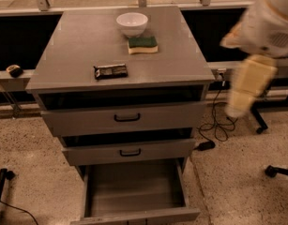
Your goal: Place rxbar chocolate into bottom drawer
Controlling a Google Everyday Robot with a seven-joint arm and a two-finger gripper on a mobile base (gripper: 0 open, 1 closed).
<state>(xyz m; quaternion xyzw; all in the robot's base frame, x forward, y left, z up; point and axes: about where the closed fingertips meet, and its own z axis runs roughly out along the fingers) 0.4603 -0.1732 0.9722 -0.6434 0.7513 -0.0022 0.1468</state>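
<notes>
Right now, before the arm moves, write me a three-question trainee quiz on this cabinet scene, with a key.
1. True or false: the rxbar chocolate lies inside the bottom drawer.
2. Which thing sits nearest the white bowl? A) green-and-yellow sponge B) rxbar chocolate C) black floor cable
3. Fill in: in the picture, the gripper hangs off the cabinet's ____ side, above the floor.

Key
1. False: it lies on the cabinet top, and the open drawer holds nothing.
2. A.
3. Right.
</notes>
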